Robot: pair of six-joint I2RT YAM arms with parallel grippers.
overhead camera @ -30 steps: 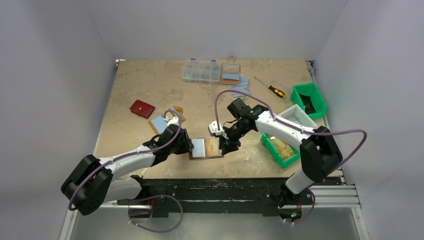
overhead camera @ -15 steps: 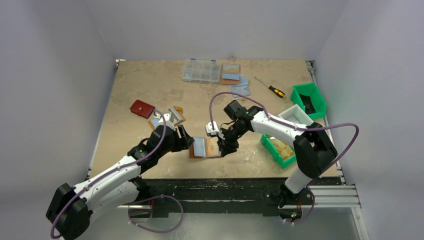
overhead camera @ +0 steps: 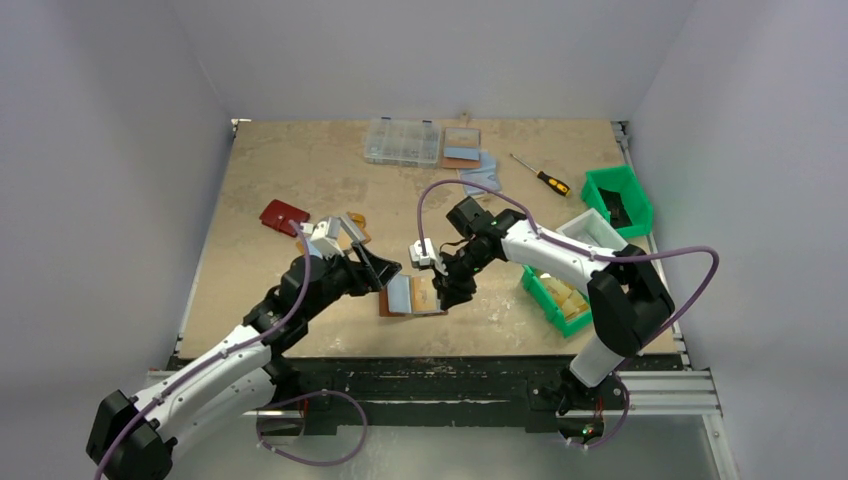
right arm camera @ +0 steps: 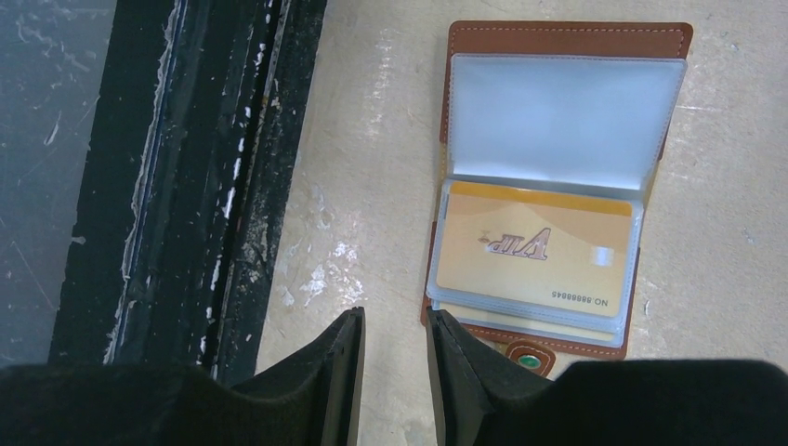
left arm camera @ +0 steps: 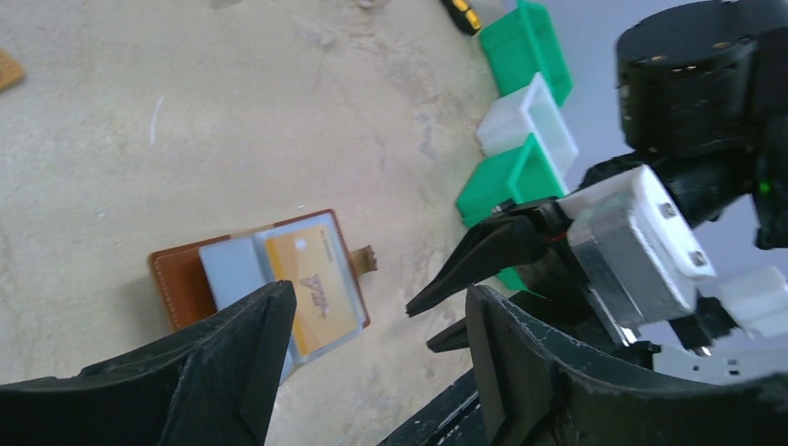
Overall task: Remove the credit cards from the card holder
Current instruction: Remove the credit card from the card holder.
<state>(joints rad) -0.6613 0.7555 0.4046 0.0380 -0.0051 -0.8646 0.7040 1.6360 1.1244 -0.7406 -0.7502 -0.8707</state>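
The brown leather card holder point(overhead camera: 385, 297) lies open near the table's front edge; it also shows in the left wrist view point(left arm camera: 177, 283) and the right wrist view point(right arm camera: 567, 37). A gold-orange credit card point(right arm camera: 534, 255) sits in its clear sleeve point(left arm camera: 311, 283), with more sleeves stacked under it. The other sleeve point(right arm camera: 558, 116) looks empty. My left gripper point(overhead camera: 385, 272) is open and empty, above the holder's left side point(left arm camera: 376, 344). My right gripper point(overhead camera: 445, 296) is open by a narrow gap and empty, just off the holder's snap-tab corner point(right arm camera: 395, 358).
A dark red wallet point(overhead camera: 284, 215) lies at the left. A clear parts box point(overhead camera: 402, 141), another brown holder point(overhead camera: 461, 147) and a screwdriver point(overhead camera: 540, 180) lie at the back. Green bins point(overhead camera: 618, 197) point(overhead camera: 540, 295) and a white bin point(overhead camera: 598, 230) stand at the right. The black front rail point(right arm camera: 195, 186) is close.
My left arm has stretched out and lifted its gripper from the holder's left edge, up and slightly right. My right gripper has shifted a little left and stays by the holder.
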